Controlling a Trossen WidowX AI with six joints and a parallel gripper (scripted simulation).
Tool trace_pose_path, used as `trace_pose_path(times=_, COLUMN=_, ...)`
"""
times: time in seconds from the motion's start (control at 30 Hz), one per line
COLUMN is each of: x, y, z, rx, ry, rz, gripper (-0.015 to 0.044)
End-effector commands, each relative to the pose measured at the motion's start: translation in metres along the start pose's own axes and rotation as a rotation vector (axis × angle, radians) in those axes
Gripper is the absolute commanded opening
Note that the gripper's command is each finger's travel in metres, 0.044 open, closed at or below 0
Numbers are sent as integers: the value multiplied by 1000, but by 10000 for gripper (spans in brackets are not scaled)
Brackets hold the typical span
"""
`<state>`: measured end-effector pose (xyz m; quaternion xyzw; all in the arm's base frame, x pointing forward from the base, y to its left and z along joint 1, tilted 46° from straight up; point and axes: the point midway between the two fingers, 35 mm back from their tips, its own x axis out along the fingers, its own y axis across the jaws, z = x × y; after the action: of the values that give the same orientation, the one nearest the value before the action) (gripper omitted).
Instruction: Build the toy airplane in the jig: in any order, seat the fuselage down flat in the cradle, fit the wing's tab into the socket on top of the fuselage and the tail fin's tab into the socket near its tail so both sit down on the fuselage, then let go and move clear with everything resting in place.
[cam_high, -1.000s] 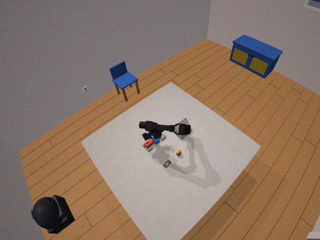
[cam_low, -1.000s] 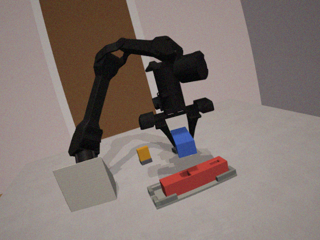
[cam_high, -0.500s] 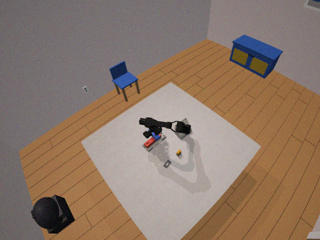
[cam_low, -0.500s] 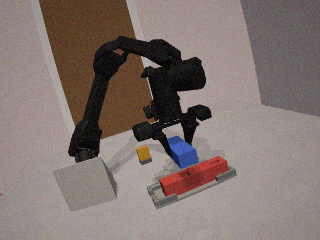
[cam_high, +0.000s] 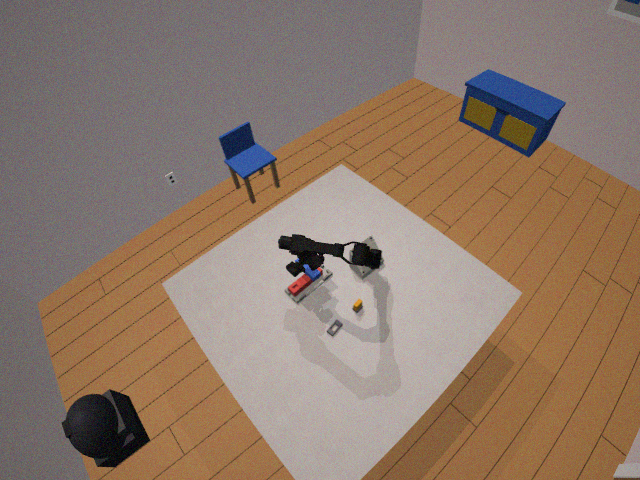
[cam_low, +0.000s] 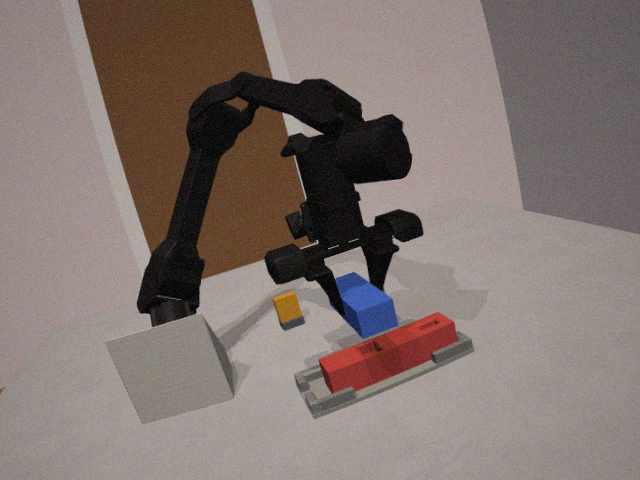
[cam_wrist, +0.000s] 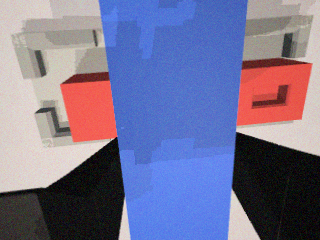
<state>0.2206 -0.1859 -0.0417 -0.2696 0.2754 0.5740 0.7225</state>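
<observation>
My gripper (cam_low: 359, 297) (cam_high: 306, 268) is shut on the blue wing (cam_low: 366, 305) (cam_high: 312, 271) (cam_wrist: 175, 125), a long blue block. It holds the wing crosswise over the middle of the red fuselage (cam_low: 392, 353) (cam_high: 298, 285) (cam_wrist: 87, 111). The fuselage lies flat in the grey jig (cam_low: 330, 400) (cam_high: 315, 287) (cam_wrist: 47, 125). The fuselage's middle socket shows just under the wing's near end in the exterior view; I cannot tell if the tab is in it. The tail socket (cam_wrist: 270, 97) (cam_low: 428, 325) is open. The orange tail fin (cam_low: 286, 307) (cam_high: 357, 304) stands upright on the mat, apart from the jig.
The arm's grey base block (cam_low: 170, 366) (cam_high: 368, 266) stands beside the jig. A small grey holder (cam_high: 334, 327) lies on the white mat. A blue chair (cam_high: 247, 155), a blue cabinet (cam_high: 511, 111) and a black round fixture (cam_high: 95, 426) stand far off.
</observation>
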Motion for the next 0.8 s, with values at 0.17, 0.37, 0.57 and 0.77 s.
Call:
trace_pose_path(times=0.17, x=0, y=1, z=-2, rx=-5, ry=4, rz=1, gripper=195)
trace_pose_path(times=0.37, x=7, y=0, z=-2, rx=-5, ry=4, rz=1, gripper=195)
trace_pose_path(times=0.57, x=17, y=0, z=-2, rx=-5, ry=4, rz=0, gripper=195)
trace_pose_path(times=0.77, x=26, y=0, z=-2, rx=-5, ry=4, rz=0, gripper=195)
